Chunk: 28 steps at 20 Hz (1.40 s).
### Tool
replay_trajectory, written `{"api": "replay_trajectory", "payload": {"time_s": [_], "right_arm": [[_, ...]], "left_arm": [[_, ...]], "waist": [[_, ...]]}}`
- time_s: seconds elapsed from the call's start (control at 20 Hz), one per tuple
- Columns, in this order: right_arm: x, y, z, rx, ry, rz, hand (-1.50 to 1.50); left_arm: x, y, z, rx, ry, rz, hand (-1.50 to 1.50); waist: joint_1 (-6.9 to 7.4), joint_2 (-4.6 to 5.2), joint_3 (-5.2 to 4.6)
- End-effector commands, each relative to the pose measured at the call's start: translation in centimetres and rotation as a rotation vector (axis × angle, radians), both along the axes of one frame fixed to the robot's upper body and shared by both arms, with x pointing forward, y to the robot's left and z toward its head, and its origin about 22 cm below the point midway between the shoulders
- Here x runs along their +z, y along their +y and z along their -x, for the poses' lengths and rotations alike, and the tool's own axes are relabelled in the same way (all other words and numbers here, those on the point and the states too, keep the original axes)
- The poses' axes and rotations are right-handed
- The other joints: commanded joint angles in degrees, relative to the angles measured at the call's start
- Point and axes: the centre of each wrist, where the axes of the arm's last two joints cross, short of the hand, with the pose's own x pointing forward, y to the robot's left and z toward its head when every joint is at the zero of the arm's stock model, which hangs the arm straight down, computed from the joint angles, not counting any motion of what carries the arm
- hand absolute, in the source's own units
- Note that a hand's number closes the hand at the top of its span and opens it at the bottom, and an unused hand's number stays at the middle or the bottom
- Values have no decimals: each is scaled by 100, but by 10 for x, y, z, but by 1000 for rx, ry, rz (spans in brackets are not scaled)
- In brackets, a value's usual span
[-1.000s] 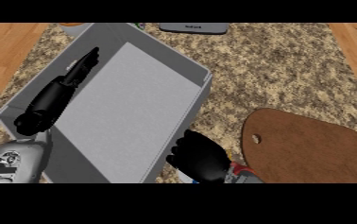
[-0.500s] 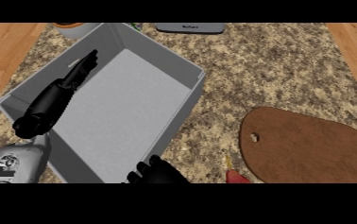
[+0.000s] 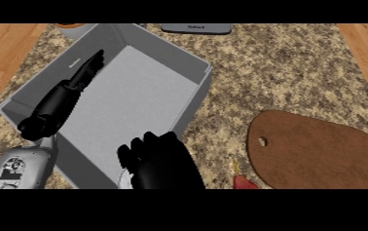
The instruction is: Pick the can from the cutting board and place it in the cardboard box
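My right hand (image 3: pixel 161 164) shows its back, fingers curled round the can (image 3: pixel 125 178). The can is almost wholly hidden: one pale sliver shows, above the cardboard box's (image 3: pixel 195 101) near wall. A red object (image 3: pixel 244 182) beside the cutting board (image 3: pixel 309 152) is cut off, unidentifiable. My left hand (image 3: pixel 61 103) lies straight-fingered inside the box.

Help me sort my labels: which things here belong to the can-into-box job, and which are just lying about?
Job:
- cardboard box
- cutting board
- right hand, at the box's near corner; the can is probably hidden under it
- left hand, open, resting over the box's left wall

Lying about:
- dark grey device, top edge
- orange-brown thing, top left
- red thing, beside the board
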Motion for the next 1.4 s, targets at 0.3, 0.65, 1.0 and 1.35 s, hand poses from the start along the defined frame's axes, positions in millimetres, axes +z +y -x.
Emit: {"api": "replay_trajectory", "payload": {"time_s": [0.3,0.65,1.0,1.35], "right_arm": [[54,45,-89,-221,44,103,150],[60,46,-133,-177,333,309,150],[36,37,-166,-154,487,480,150],[32,16,-185,112,569,391,-150]], "left_arm": [[1,-27,-5,-25,-5,21,0],[-17,-5,-4,16,-7,4,0],[-17,-4,0,11,28,15,0],[-8,2,2,47,13,24,0]], "waist": [[65,42,-18],[-104,49,-15],[-188,25,-9],[-251,23,-3]]}}
